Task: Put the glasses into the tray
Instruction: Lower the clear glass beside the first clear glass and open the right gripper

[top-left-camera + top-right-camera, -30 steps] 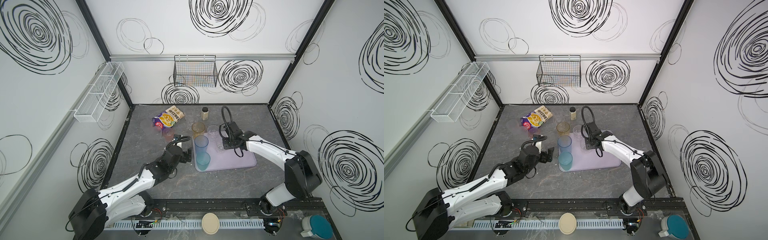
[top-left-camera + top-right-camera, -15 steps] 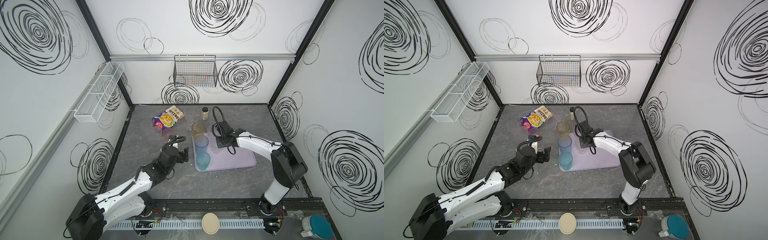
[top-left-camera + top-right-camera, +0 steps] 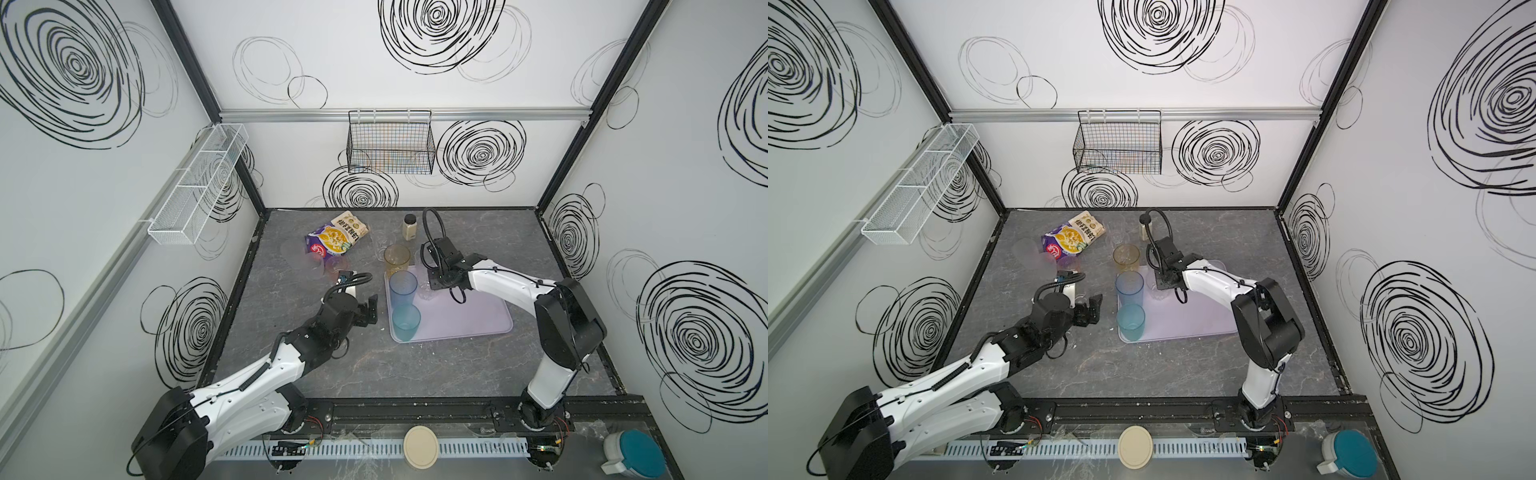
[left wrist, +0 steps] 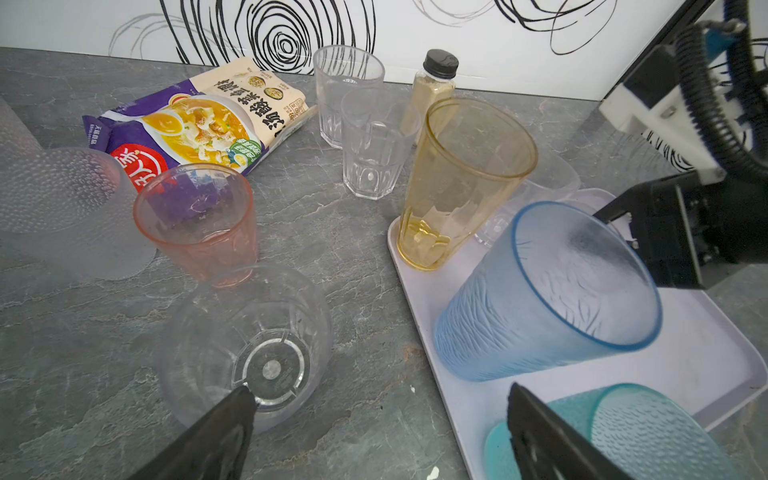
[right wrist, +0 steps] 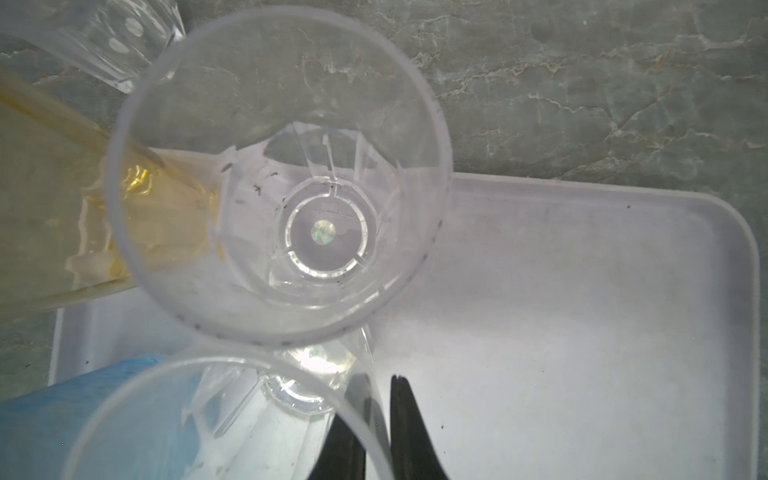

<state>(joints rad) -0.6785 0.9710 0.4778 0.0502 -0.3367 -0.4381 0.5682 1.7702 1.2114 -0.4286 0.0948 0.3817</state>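
2 grippers: right gripper (image 5: 368, 399) pinches wall of held glass (image 5: 249, 415), upright over tray (image 5: 582, 291); left gripper (image 4: 380, 392) wide open, empty. Loose glass (image 4: 249, 345) upright on table (image 4: 332, 232) just ahead, left of tray, left arm nearer.

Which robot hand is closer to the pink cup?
Left. The left gripper hangs open close by the pink cup; the right gripper is farther off over the tray, pinching a clear glass.
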